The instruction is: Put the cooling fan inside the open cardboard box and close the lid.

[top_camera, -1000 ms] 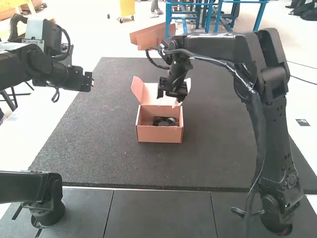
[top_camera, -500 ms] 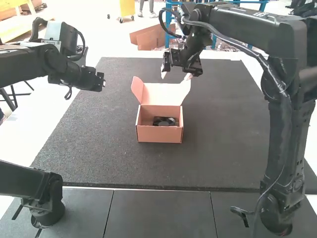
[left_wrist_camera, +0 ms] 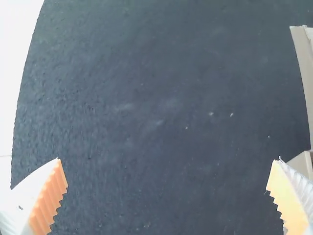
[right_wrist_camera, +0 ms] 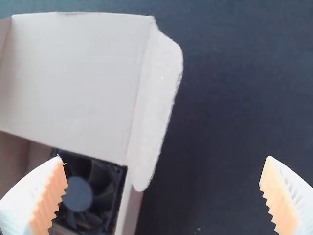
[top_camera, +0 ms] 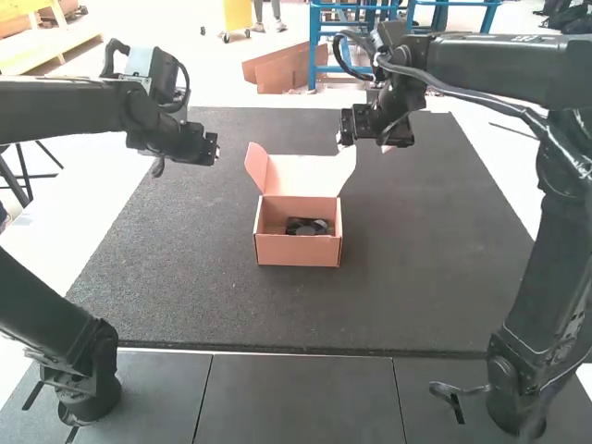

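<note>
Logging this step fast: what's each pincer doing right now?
Left pincer: open, holding nothing.
Right pincer: open, holding nothing.

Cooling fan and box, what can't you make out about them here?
High view: the cooling fan is small and dark; the front wall of the cardboard box covers its near edge.
Right wrist view: picture edge cuts it off; the lid and a finger of the right end effector cover part.
Left wrist view: the cardboard box is a sliver at the picture edge, inside hidden.
</note>
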Controlling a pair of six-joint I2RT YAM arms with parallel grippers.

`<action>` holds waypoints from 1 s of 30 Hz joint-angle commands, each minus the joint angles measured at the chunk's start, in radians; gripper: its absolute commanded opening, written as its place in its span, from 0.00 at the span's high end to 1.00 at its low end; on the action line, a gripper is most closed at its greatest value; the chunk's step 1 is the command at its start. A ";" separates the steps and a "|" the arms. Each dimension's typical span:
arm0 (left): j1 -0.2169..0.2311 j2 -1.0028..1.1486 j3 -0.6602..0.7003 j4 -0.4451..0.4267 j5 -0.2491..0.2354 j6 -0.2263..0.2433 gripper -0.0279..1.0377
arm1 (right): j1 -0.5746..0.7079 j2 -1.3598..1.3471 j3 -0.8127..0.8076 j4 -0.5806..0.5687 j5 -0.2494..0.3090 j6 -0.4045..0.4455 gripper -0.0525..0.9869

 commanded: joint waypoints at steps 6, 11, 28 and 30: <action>-0.015 0.115 0.086 0.061 0.004 -0.017 0.06 | -0.051 -0.035 -0.018 0.155 0.020 -0.017 0.08; -0.013 0.189 0.128 0.087 0.004 -0.017 0.06 | -0.058 -0.007 -0.009 0.180 0.017 -0.021 0.08; -0.033 0.379 0.313 0.081 0.077 -0.015 0.06 | -0.086 0.110 0.117 0.157 -0.060 -0.001 0.08; -0.044 0.382 0.330 0.066 0.097 -0.017 0.06 | -0.097 0.119 0.128 0.138 -0.075 0.005 0.08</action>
